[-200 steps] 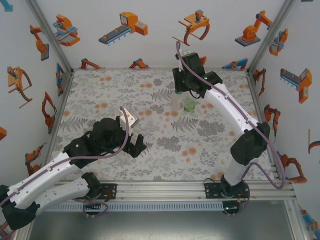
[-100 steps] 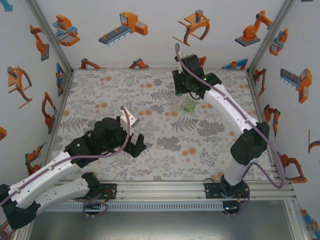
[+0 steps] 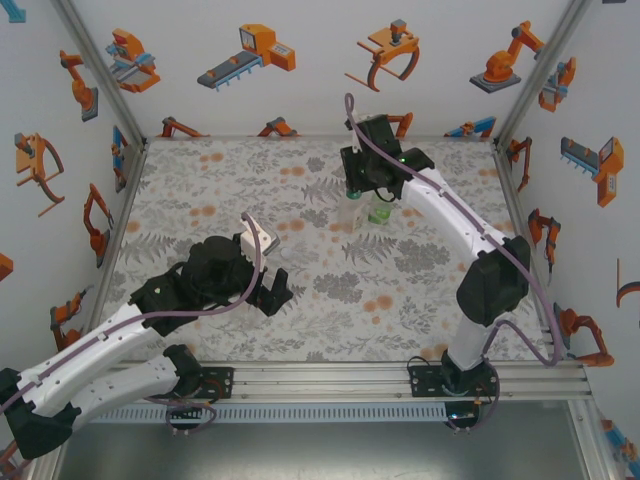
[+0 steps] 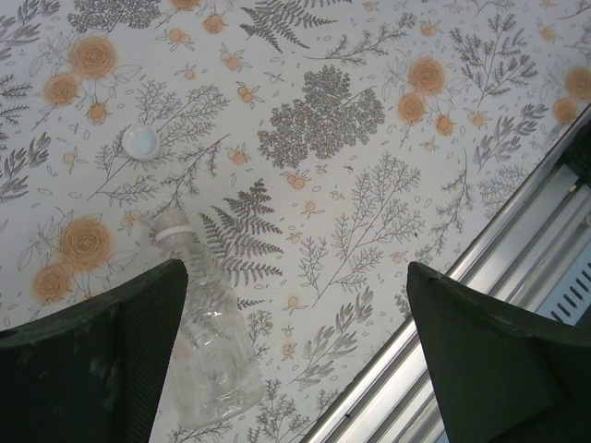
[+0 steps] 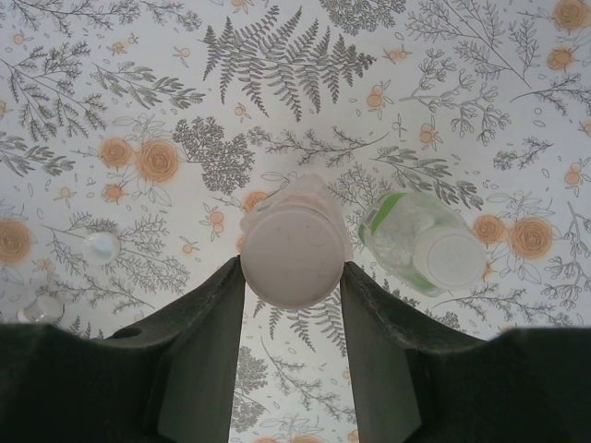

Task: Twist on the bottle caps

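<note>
Green-labelled bottle (image 5: 420, 245) crowding the held bottle (image 5: 312, 196), lying bottle (image 4: 208, 341) beside left jaws, open table centre (image 3: 400, 300)

floral-print bench (image 5: 277, 55): white, grey ferns, orange roses | small round plastic cap (image 5: 294, 256) in black right end effector (image 5: 294, 269): white | clear plastic bottle (image 5: 402, 240): green label

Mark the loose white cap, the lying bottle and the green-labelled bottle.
loose white cap (image 4: 140, 141), left wrist view, its centre.
lying bottle (image 4: 208, 337), left wrist view, its clear body.
green-labelled bottle (image 5: 420, 247), right wrist view, its shoulder.
</note>
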You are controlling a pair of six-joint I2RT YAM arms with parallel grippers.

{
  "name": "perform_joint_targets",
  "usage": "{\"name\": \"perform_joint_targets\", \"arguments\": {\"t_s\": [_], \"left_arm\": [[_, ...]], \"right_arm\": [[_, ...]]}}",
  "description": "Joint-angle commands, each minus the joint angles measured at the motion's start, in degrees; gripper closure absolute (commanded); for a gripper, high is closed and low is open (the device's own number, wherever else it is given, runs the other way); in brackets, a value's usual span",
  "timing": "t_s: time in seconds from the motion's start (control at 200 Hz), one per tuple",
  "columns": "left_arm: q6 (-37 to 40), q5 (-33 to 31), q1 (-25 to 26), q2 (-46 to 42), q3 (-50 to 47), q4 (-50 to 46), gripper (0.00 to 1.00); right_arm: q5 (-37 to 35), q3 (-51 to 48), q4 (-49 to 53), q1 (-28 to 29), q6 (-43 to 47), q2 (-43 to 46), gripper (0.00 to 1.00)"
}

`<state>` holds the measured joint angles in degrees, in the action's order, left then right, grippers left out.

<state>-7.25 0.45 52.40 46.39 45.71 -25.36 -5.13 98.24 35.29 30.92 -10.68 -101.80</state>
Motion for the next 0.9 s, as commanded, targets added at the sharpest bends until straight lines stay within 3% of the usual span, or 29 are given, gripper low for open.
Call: {"name": "perform_joint_targets", "arguments": {"t_s": [0.0, 0.19, 0.511, 0.891], "left_arm": [[-1.17, 0.39, -0.37, -0.83, -0.54, -0.47, 0.06], [-1.21, 0.30, -0.46, -1.37, -0.89, -0.40, 0.06], [-1.37, -0.48, -0.63, -1.42, -1.15, -0.60, 0.06], [-8.48, -14.29, -1.57, 3.69, -0.67, -6.26, 0.09]], "right_arm": [[0.48, -0.72, -1.13, -0.33, -0.88, -0.99, 0.56], [0.33, -0.68, -1.06, -0.33, -1.19, -0.69, 0.49], [0.12, 2.19, 1.34, -0.33, -1.23, 1.14, 0.46], [0.63, 2.16, 3.12, -0.33, -1.60, 8.77, 0.46]]}}
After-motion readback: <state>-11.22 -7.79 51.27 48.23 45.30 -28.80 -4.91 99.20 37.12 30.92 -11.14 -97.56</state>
